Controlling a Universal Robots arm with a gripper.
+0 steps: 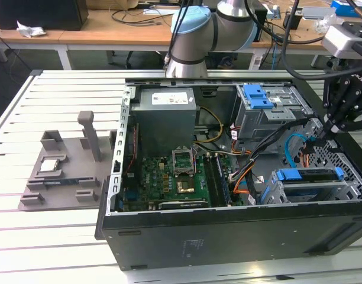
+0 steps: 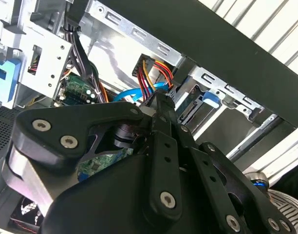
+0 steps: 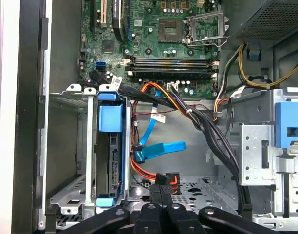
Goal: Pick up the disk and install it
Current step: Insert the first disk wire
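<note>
Hovering: my arm over the open computer case
Case: lying on the slatted table
Disk: seated edge-on in the metal drive cage, blue carrier showing
My gripper: fingers pressed together, grasping nothing, just beside the cage near orange cables

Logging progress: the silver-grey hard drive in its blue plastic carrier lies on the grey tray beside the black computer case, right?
No: the hard drive stands in the metal drive cage inside the black computer case, as the first wrist view shows.
</note>
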